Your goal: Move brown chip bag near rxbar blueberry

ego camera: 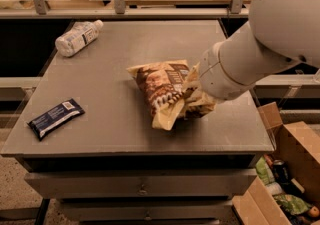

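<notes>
The brown chip bag (161, 89) is seen crumpled right of the table's (110, 136) centre. At the front left, well apart from it, the rxbar blueberry (55, 118) is laid flat; a plastic bottle (77, 38) is placed at the back left. The gripper (194, 97) is held against the bag's right side and is shut.

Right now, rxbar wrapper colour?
Rxbar blueberry: dark navy, white label patch; camera view. Gripper at brown chip bag.
</notes>
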Tool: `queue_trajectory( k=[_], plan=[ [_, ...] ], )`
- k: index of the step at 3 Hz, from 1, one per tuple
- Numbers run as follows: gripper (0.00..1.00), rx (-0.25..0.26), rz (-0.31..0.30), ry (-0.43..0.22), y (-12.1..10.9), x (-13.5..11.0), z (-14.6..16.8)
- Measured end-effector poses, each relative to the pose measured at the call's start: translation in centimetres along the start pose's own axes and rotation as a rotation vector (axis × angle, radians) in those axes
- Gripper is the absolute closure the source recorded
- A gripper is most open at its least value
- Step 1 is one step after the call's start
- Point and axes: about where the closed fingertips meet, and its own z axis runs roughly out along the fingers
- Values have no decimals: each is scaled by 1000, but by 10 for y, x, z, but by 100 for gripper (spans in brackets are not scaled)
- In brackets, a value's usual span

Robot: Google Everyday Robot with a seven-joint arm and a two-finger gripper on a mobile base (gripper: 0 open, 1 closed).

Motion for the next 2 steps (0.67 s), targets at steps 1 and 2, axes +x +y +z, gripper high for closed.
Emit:
queue_trajectory(
  k=[1, 2],
  plan=[
    [100, 6, -51, -92, -15, -27, 9],
    [100, -2, -94, -165, -29, -52, 21]
  ],
)
